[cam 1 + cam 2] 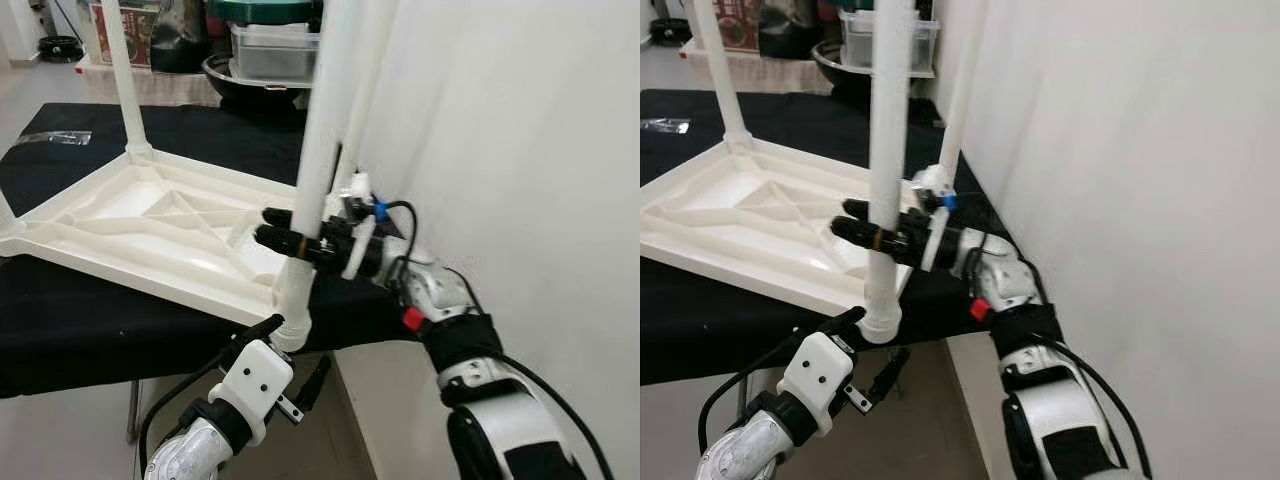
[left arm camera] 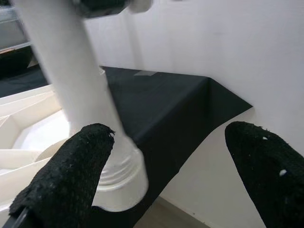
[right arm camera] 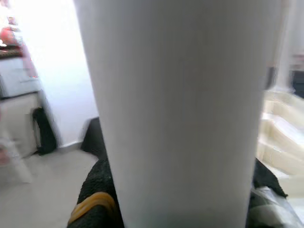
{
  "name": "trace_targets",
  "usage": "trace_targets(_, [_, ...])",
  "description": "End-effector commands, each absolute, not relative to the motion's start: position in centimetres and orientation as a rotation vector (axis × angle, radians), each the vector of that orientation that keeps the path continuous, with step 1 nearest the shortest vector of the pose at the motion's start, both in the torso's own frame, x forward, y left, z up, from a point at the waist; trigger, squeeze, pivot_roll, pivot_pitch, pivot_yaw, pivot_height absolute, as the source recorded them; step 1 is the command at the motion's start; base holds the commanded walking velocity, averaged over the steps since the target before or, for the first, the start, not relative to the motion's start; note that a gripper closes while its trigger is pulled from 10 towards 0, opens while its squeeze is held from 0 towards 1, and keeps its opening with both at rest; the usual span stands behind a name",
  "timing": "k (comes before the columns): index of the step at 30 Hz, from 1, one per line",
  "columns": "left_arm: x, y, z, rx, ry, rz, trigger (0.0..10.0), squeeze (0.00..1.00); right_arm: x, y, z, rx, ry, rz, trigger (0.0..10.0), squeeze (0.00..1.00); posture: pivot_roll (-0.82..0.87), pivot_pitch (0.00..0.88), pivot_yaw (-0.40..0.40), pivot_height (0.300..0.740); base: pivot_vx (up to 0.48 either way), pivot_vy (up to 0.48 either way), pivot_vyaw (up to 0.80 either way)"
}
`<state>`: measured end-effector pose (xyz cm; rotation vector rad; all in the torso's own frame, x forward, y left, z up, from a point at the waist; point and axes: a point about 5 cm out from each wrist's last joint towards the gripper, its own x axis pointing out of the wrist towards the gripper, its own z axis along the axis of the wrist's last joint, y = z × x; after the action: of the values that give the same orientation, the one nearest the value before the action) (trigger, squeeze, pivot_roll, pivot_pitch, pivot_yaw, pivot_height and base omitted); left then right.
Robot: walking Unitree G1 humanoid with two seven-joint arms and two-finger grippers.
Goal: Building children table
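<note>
A white plastic children's table [image 1: 150,220] lies upside down on a black-covered table [image 1: 80,330]. Its near corner leg [image 1: 325,120] stands upright in the corner socket [image 1: 292,300]. My right gripper [image 1: 265,226] is shut on this leg a little above the socket, and the leg [image 3: 180,109] sits between its fingers [image 3: 99,185] in the right wrist view. My left gripper [image 1: 298,342] is open just below and in front of the socket. In the left wrist view one finger [image 2: 71,175] lies beside the leg's base [image 2: 118,175].
Two more legs [image 1: 122,70] [image 1: 365,90] rise from the far corners. A white wall [image 1: 520,150] runs close along the right. Plastic bins and a dark bowl [image 1: 275,50] stand behind the table. Grey floor [image 1: 60,440] lies below the near edge.
</note>
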<state>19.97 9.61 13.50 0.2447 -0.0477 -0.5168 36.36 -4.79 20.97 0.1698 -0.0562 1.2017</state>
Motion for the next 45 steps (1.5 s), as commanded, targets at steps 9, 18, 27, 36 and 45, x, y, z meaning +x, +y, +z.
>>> trace_targets(9, [19.9, 9.4, 13.3, 0.242, -0.043, -0.519, 10.0, 0.0, 39.7, -9.6, 17.4, 0.237, 0.131, 0.289, 0.0, 0.0, 0.13, 0.0, -0.151, 0.74, 0.0, 0.0, 0.0])
trace_targets(18, [19.9, 9.3, 13.2, 0.244, -0.042, -0.527, 10.0, 0.0, 37.6, -10.0, 16.6, 0.324, 0.105, -0.228, 0.0, 0.0, 0.13, 0.0, -0.146, 0.74, 0.0, 0.0, 0.0])
trace_targets(27, [19.9, 9.3, 13.2, 0.246, -0.043, -0.525, 10.0, 0.0, 37.8, -6.2, 19.0, 0.425, -0.04, 0.097, 10.0, 0.53, 0.13, 0.0, -0.147, 0.74, 0.0, 0.0, 0.0])
trace_targets(36, [20.0, 9.4, 13.3, 0.245, -0.044, -0.522, 10.0, 0.0, 37.5, -8.0, 20.0, 0.454, -0.063, 0.73, 10.0, 0.0, 0.13, 0.0, -0.147, 0.74, 0.0, 0.0, 0.0])
trace_targets(45, [19.9, 9.2, 13.3, 0.244, -0.047, -0.528, 10.0, 0.0, 34.8, -7.4, 18.5, 0.148, 0.08, 1.343, 10.0, 0.0, 0.14, 0.0, -0.157, 0.74, 0.0, 0.0, 0.0])
